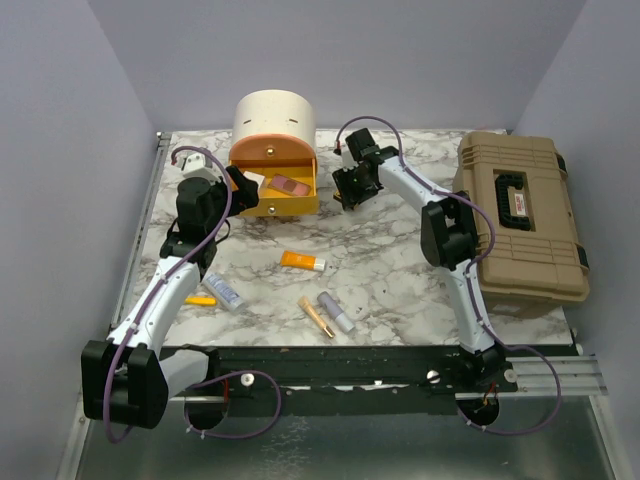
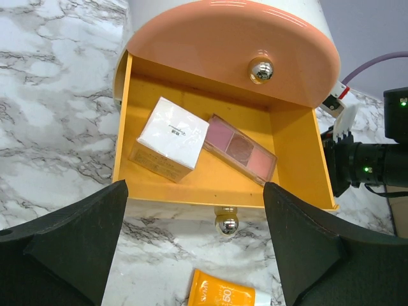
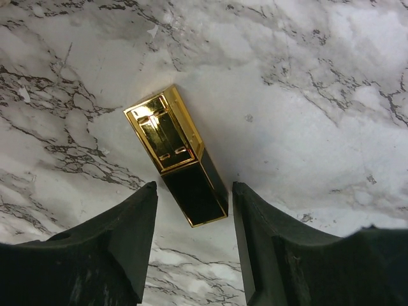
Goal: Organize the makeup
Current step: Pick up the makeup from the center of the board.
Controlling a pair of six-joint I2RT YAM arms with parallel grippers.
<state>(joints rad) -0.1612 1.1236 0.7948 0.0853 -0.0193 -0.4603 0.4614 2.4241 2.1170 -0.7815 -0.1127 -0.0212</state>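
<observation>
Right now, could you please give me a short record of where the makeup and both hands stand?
drawer: open, at the bottom of the round case
in drawer: white cube and pink palette, side by side
loose on table: orange tube, whitish tube, yellow pen, lilac tube, slim gold tube
left hand: open, empty, in front of the drawer
right hand: fingers either side of the gold-and-black tube; grip unclear

One toolbox (image 1: 520, 215), one case (image 1: 273, 125), one palette (image 1: 290, 184)
</observation>
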